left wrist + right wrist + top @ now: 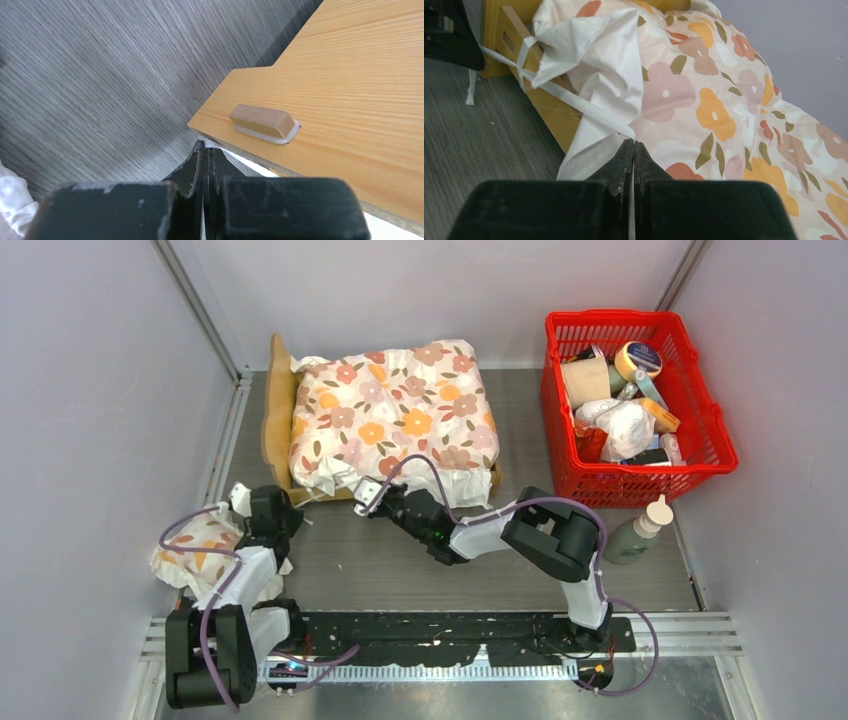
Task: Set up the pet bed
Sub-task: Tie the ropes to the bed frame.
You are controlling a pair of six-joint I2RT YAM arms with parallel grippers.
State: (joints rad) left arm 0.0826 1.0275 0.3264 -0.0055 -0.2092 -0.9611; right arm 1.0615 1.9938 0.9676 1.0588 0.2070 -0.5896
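The pet bed (277, 410) is a light-wood frame at the back left, its sleeping surface hidden under a white floral cushion (395, 415). My right gripper (368, 490) sits at the cushion's near left corner. In the right wrist view it (632, 142) is shut on a white tie strap (574, 102) that runs from the cushion (724, 100) along the wooden rail (554, 117). My left gripper (298, 508) is by the frame's near left corner. Its jaws (205, 145) are shut with a thin white strap end pinched at the tips, right under the wood panel (350, 75).
A small floral pillow (195, 540) lies under my left arm by the left wall. A red basket (640, 315) full of items stands at the back right. A green bottle with a white cap (637, 535) stands just in front of it.
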